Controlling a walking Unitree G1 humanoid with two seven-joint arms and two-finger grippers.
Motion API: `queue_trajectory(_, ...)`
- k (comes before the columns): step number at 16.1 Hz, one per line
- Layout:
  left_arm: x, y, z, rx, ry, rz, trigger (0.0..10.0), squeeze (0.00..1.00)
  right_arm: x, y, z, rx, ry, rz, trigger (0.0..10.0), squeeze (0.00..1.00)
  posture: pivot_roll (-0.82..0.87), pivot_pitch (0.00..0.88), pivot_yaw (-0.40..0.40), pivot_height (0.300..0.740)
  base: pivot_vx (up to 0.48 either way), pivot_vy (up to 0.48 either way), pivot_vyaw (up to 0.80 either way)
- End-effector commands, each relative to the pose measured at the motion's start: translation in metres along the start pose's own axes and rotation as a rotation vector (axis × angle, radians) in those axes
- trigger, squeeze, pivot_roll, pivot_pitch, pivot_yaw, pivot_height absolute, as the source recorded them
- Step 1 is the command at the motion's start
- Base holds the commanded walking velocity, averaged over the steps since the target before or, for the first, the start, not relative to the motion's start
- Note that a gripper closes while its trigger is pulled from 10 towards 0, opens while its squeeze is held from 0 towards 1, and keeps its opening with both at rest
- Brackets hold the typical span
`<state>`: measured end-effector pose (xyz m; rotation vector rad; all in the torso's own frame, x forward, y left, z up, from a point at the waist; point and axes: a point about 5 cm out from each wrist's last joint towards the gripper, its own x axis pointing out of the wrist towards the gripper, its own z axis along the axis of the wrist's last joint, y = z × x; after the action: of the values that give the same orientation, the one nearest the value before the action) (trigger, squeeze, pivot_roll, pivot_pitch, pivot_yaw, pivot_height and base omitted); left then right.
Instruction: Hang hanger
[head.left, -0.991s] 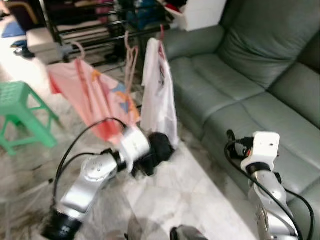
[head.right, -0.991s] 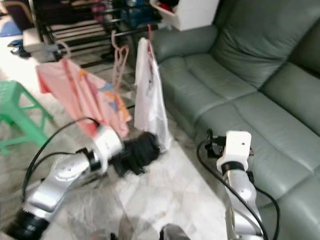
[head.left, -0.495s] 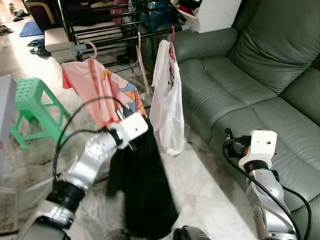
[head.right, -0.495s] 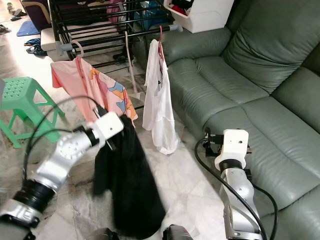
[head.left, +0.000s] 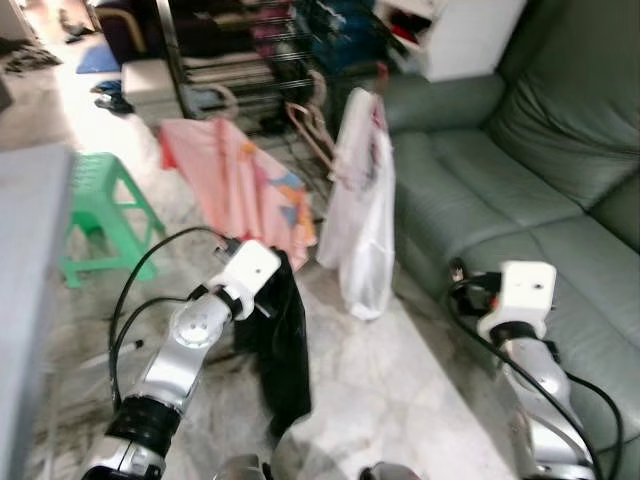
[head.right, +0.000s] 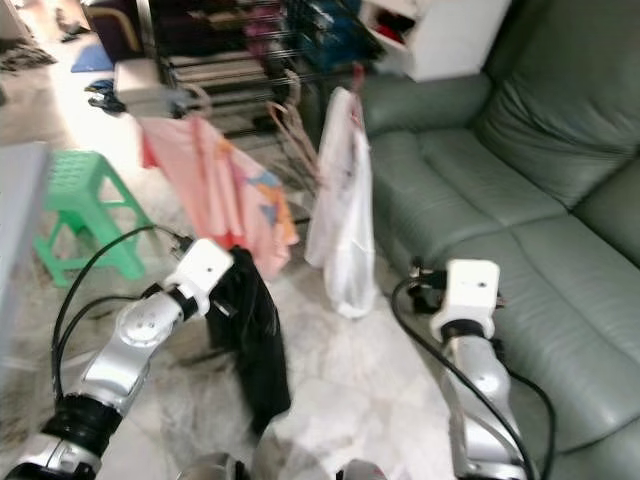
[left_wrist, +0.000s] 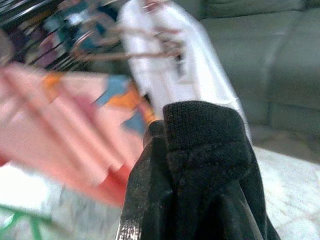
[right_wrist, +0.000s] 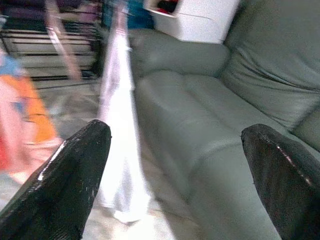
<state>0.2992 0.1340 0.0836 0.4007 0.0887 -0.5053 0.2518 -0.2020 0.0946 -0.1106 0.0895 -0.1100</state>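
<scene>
While your left gripper (left_wrist: 165, 150) clamps the black garment (head.left: 280, 345) beside the pink shirt (head.left: 240, 190) (rack (head.left: 250, 50) beyond), your right gripper (right_wrist: 172, 175) hovers spread by the sofa (head.left: 520, 190).

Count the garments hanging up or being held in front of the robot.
3. A pink shirt hangs leftmost at the drying rack, a white shirt hangs nearer the sofa, and a black garment dangles from the left gripper. More may be hidden on the blurred rack behind.
</scene>
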Motion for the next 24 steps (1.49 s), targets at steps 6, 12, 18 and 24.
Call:
queue_trajectory(6, 0.001, -0.012, 0.021, -0.149, -0.106, 0.132, 10.0, 0.0, 0.011, 0.009, 0.007, -0.009, -0.033, 0.026, 10.0, 0.0, -0.05, 0.002, 0.002, 0.74, 0.219, 0.05, 0.0)
queue_trajectory(12, -0.004, -0.012, 0.025, -0.217, -0.144, 0.184, 10.0, 0.0, 0.012, 0.013, 0.004, -0.031, -0.044, 0.048, 10.0, 0.0, -0.04, 0.0, 0.001, 0.74, 0.231, 0.0, 0.0)
queue_trajectory(18, -0.002, -0.012, 0.031, -0.223, -0.165, 0.184, 10.0, 0.0, 0.016, 0.014, 0.006, -0.031, -0.053, 0.047, 10.0, 0.0, -0.04, 0.0, 0.005, 0.74, 0.471, 0.0, 0.3)
queue_trajectory(24, -0.001, -0.014, 0.032, -0.239, -0.158, 0.186, 10.0, 0.0, 0.015, 0.014, 0.004, -0.023, -0.046, 0.044, 10.0, 0.0, -0.05, 0.0, 0.003, 0.74, 0.461, 0.0, 0.0)
